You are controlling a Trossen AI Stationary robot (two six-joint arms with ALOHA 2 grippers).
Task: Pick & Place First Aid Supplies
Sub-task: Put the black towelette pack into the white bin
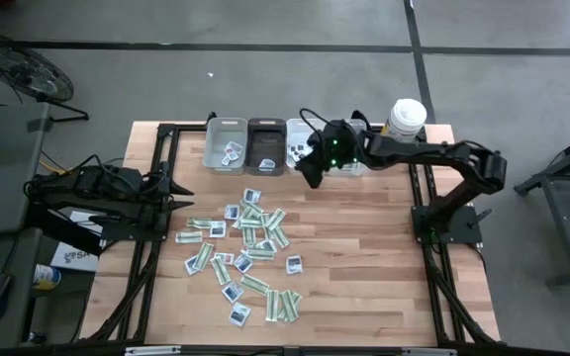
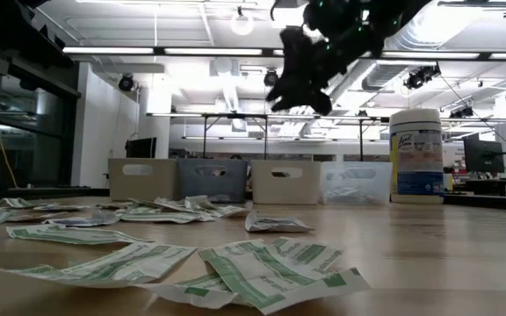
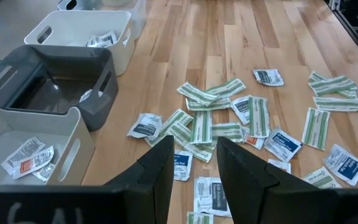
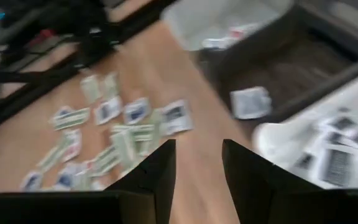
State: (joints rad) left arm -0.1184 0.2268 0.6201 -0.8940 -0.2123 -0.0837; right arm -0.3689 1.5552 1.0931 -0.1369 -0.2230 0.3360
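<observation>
dozens of packets (image 1: 250, 247) mid-table; right gripper (image 1: 310, 170) fingers apart, empty, by bins (image 1: 265, 146); left gripper (image 3: 191, 171) apart, empty.

Clear plastic bin (image 1: 348, 158): mostly hidden under the right arm in the high view.
Small flat paper packets (image 4: 120, 127): smeared in the right wrist view (their marks can't be read).
Tall white round canister (image 2: 416, 155): its small label words are too tiny to read.

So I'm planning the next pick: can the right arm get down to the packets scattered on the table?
Probably yes: the right fingers hang open and empty beside the bins, nothing between them and the packets.
</observation>
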